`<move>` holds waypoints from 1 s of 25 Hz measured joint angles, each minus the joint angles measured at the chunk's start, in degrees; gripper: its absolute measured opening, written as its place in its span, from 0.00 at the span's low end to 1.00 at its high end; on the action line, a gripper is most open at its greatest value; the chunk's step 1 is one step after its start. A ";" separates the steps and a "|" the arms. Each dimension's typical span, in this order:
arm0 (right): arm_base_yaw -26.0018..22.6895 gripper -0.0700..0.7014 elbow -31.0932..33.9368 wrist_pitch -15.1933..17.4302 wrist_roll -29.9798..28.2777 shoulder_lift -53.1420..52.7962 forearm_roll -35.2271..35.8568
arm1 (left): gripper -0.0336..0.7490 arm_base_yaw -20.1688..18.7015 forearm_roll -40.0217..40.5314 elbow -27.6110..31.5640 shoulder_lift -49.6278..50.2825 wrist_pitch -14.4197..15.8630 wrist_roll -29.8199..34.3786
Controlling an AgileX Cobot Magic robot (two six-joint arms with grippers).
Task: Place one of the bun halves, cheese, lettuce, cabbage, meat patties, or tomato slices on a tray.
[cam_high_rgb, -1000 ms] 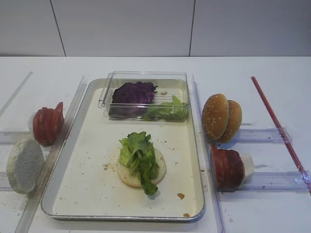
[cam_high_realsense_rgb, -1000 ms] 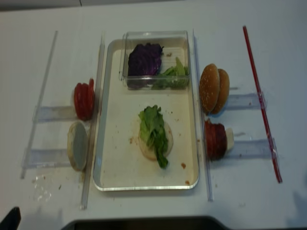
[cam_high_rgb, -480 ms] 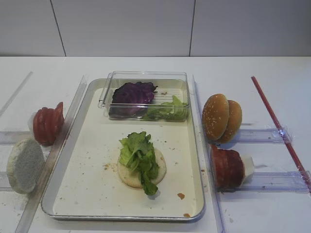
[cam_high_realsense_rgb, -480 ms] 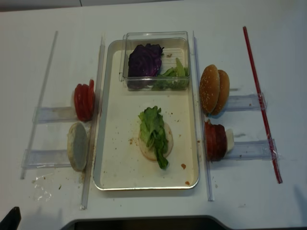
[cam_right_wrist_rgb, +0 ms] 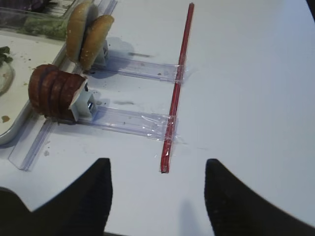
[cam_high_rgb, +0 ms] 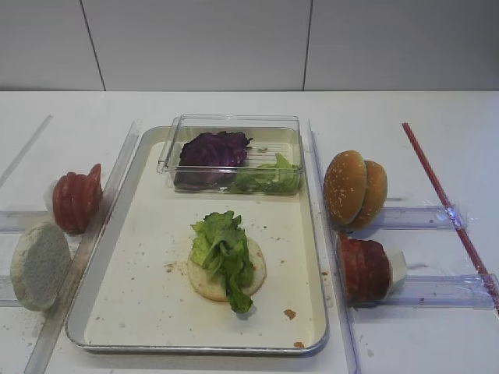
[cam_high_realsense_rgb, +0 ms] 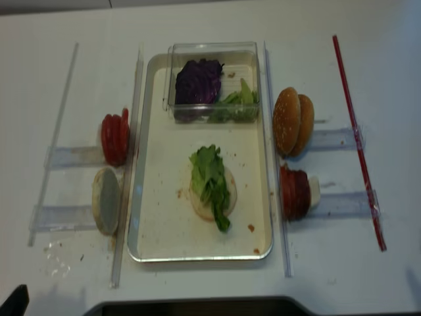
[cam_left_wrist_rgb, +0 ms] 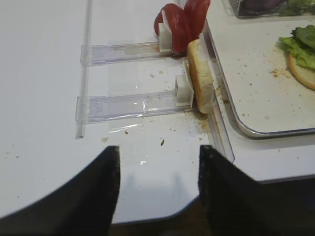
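In the exterior high view the tray [cam_high_rgb: 148, 315] sits mid-counter [cam_high_rgb: 405, 109]. On its cream floor a pale bun half [cam_high_rgb: 204, 280] lies flat with the lettuce [cam_high_rgb: 223, 248] draped over it. A clear box [cam_high_rgb: 173, 143] at the tray's far end holds the cabbage [cam_high_rgb: 214, 148] and more green leaves. Left of the tray stand the tomato slices [cam_high_rgb: 75, 201] and a floury bun half [cam_high_rgb: 39, 265] on edge; on the right are two sesame bun halves [cam_high_rgb: 355, 189] and a dark red sliced stack [cam_high_rgb: 363, 267], perhaps patties. A red rod [cam_high_rgb: 444, 201] lies further right.

The right wrist view shows the right gripper [cam_right_wrist_rgb: 156, 194], jaws spread wide and holding nothing, above bare counter near the red rod's end.

The left wrist view shows the left gripper [cam_left_wrist_rgb: 158, 184], jaws likewise apart and empty, near the floury bun half.

The overhead realsense view shows the same layout, with the lettuce-topped bun inside the tray.
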 joint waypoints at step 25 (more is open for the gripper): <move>0.00 0.65 0.72 0.25 4.73 0.00 -3.16 | 0.49 0.00 0.00 0.00 0.00 0.00 0.00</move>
